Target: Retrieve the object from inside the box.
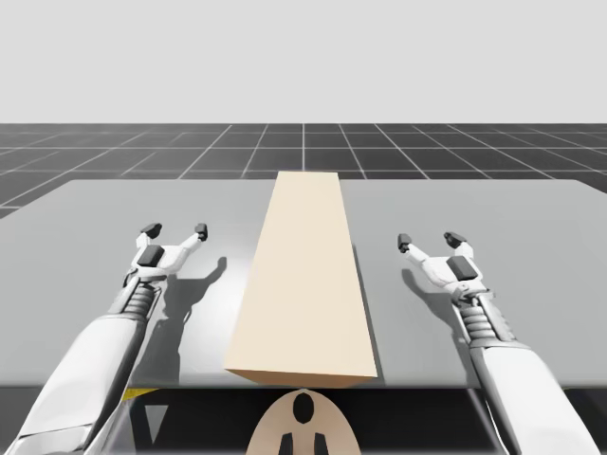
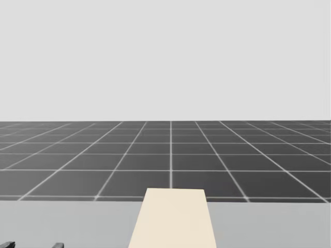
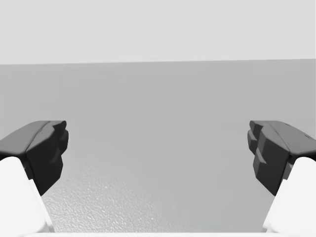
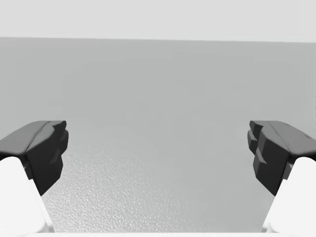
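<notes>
Grey surface (image 1: 95, 218): beige box (image 1: 303, 275) centred, top closed; L end effector (image 1: 176, 229) & R end effector (image 1: 429, 240) flank it, both wide.

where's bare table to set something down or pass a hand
Bare table lies between the beige box and each arm's open jaws, ahead of both jaws, and toward both outer edges. The middle strip is taken by the box.

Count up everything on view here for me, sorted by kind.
beige box: 1
grey table: 1
end effectors: 2, the left end effector and the right end effector, both open
Total: 4
</notes>
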Motion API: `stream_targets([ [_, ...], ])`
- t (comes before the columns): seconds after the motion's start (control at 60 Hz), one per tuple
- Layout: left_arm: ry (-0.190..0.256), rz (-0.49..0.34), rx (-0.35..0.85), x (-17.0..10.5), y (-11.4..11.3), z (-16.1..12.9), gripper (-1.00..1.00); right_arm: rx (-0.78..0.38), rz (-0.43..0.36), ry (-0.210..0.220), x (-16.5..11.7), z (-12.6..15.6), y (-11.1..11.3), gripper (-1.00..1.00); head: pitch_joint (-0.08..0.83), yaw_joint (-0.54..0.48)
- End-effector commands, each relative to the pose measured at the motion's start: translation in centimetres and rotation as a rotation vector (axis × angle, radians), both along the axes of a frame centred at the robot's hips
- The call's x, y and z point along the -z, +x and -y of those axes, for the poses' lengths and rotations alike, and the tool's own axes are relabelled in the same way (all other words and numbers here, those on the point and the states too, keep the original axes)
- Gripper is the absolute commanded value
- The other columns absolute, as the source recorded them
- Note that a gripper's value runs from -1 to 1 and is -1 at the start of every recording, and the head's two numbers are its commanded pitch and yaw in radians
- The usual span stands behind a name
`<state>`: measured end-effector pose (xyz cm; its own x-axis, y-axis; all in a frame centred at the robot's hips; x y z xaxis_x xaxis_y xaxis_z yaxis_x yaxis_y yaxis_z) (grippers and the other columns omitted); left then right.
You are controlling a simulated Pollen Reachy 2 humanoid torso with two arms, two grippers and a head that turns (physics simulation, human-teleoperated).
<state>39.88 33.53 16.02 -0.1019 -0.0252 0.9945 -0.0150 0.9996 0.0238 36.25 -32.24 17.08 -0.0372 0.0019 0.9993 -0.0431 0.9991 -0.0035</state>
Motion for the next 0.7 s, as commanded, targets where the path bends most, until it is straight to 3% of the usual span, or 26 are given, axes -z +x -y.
stream_targets([
  [0.017, 0.009, 0.001, 0.0, 0.0, 0.0, 0.0, -1.0, -0.028, -0.021, 0.004, 0.1, 0.0, -0.3, -1.0, -0.012, 0.02],
  [0.2, 0.013, -0.104, 0.121, 0.4, 0.0, 0.4, -1.0, -0.193, -0.09, 0.046, 0.5, -0.1, -0.4, -1.0, -0.013, 0.02],
  [0.367, 0.066, -0.137, 0.224, 0.8, -0.4, 1.5, -1.0, -0.378, -0.117, 0.048, 0.7, -1.0, -0.8, -1.0, -0.009, 0.02],
  [0.583, 0.128, -0.1, 0.484, 0.4, -2.6, 4.0, -1.0, -0.608, -0.045, -0.075, 0.5, -3.6, -2.6, -1.0, -0.005, 0.02],
  [0.7, 0.151, -0.074, 0.598, 0.1, -4.0, 5.3, -1.0, -0.708, -0.002, -0.117, 0.4, -5.0, -3.7, -1.0, -0.003, 0.02],
])
